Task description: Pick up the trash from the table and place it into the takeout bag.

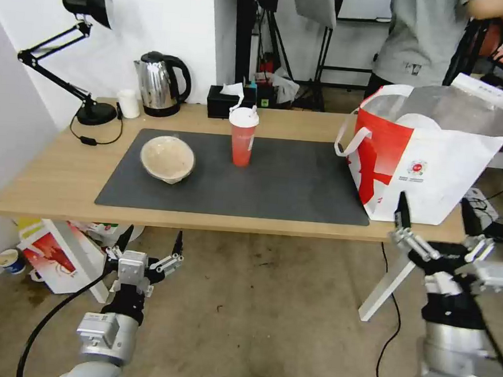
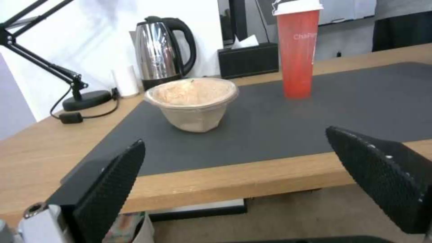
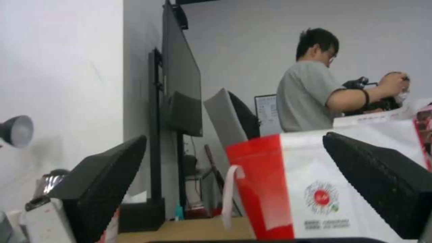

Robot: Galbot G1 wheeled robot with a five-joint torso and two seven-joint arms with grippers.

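On the dark grey mat (image 1: 297,186) of the light-wood table (image 1: 51,174) sit a beige paper bowl (image 1: 167,158) (image 2: 193,101), left of centre, and a red cup with white lid (image 1: 243,136) (image 2: 297,54) behind the middle. The takeout bag (image 1: 437,167) (image 3: 315,189) stands open at the table's right end, and something round and white (image 1: 418,121) lies inside it. My left gripper (image 1: 152,239) (image 2: 235,135) hangs open and empty just in front of the front edge, facing the bowl. In front of the bag my right gripper (image 1: 436,216) (image 3: 235,136) is open and empty too.
Along the back edge stand a black desk lamp (image 1: 92,5), a steel kettle (image 1: 161,84), a small white cup (image 1: 129,104) and a black tissue box (image 1: 229,102). A red-and-white carton (image 1: 57,255) sits on the floor under the table's left end, beside a white table leg (image 1: 388,284).
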